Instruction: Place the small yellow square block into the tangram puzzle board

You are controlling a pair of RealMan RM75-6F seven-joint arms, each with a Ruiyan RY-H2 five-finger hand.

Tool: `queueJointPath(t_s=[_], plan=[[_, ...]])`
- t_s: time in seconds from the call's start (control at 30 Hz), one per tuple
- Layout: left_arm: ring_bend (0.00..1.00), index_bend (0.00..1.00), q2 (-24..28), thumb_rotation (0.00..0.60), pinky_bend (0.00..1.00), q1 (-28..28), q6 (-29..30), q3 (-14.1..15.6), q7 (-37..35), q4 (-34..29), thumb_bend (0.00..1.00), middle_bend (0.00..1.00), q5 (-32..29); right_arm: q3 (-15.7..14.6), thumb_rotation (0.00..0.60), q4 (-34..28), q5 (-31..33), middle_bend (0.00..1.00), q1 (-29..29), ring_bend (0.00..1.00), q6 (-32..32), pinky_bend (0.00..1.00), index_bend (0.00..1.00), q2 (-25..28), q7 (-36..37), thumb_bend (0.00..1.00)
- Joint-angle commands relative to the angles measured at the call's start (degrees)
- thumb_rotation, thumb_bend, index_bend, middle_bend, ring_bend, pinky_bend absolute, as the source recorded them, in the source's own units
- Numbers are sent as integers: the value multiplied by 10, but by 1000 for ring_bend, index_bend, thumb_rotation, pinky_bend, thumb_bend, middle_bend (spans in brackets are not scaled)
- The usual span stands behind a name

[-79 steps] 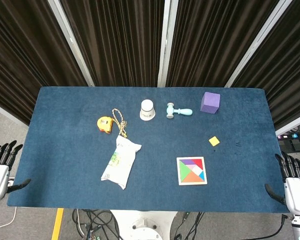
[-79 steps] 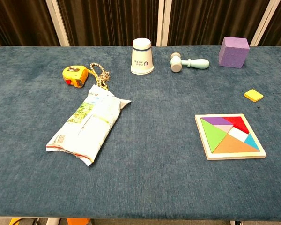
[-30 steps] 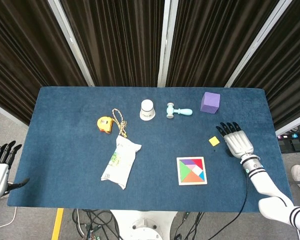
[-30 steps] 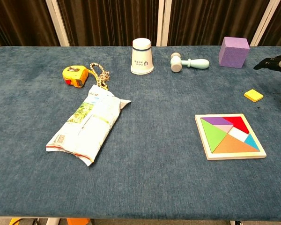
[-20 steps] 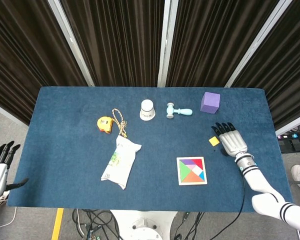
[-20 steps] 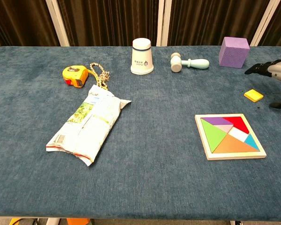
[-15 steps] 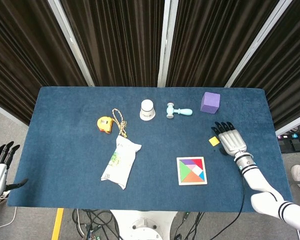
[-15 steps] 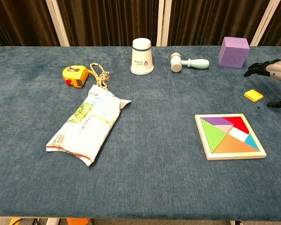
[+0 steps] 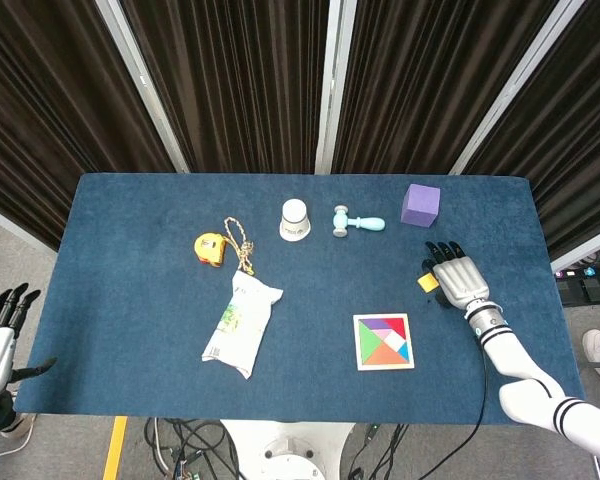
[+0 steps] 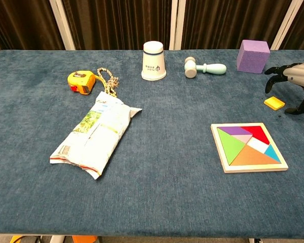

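Small yellow square block (image 10: 274, 103) flat on blue table (image 9: 130, 300), beyond tangram puzzle board (image 10: 248, 147), apart from it. Right hand (image 9: 454, 275) poised over block, fingers spread and curled down, holding nothing, not visibly touching. Left hand (image 9: 0, 335) off table's left edge, fingers apart, empty.

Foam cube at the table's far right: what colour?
Purple foam cube; clearest in the chest view.

A robot test lab or studio: a blue felt-covered tabletop (image 9: 130, 300) backed by dark pleated curtains (image 9: 240, 80) with white metal posts (image 9: 328, 85), loose cables (image 9: 180, 440) on the floor below.
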Motion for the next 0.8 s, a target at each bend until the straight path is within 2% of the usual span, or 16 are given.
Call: queueJointPath(t_s=[0.03,0.8], plan=[[0,88,0,600,44,0,-1,0,-1,1,0,18,-1,0,600,-1,1,0,1,0,0,0,304,-1,0,214],[0,88,-4,600,44,2,3,0,-8,8,0,18,1,-9,600,5,5,0,1,0,9,0,465,-4,-3,227]])
